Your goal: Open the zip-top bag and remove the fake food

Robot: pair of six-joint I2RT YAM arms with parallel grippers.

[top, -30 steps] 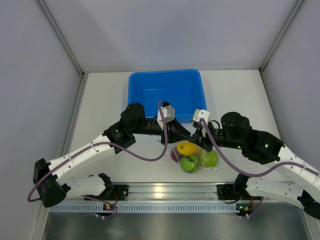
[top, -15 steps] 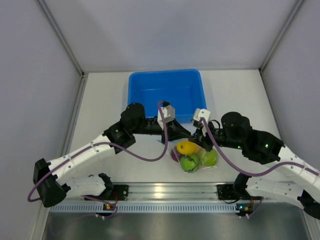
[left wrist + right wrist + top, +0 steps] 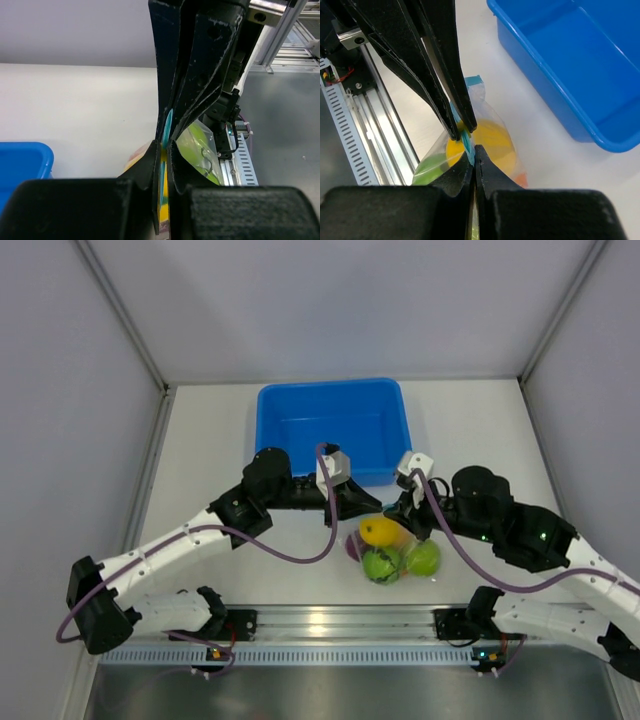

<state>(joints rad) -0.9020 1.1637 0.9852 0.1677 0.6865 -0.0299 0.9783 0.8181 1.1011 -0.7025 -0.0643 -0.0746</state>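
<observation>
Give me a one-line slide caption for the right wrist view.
Left gripper and right gripper pinch the teal zipper edge of a clear plastic zip-top bag of rounded fake food.

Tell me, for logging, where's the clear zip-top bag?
Top view, centre: the bag sits nearer than the blue plastic tub, pinched by left claw and right claw.

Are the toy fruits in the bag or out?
In: the fake food shows through the zip-top bag's clear plastic; none lies loose.
</observation>
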